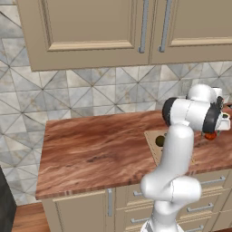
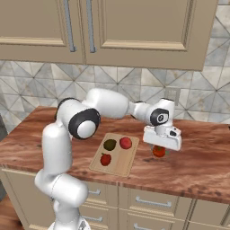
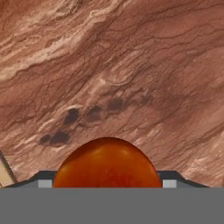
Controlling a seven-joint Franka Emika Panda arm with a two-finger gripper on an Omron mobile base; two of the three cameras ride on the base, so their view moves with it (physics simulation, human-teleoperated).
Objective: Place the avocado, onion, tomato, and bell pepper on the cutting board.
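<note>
I've got the gripper (image 2: 159, 151) closed around an orange-red ball (image 3: 107, 162), just above the counter (image 2: 197, 166) right of the cutting board (image 2: 121, 165). On the board sit the avocado (image 2: 109, 144) and two red balls (image 2: 126, 143), near the counter's front edge.

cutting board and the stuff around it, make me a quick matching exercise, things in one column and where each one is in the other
Things:
1. avocado
2. orange-red ball
3. cutting board
4. hand

Places:
A. flat on the wood counter
B. to the right of the board, around the ball
C. on the board, at its far left
D. between the fingers, off the board

Pairs: 1-C, 2-D, 3-A, 4-B
</note>
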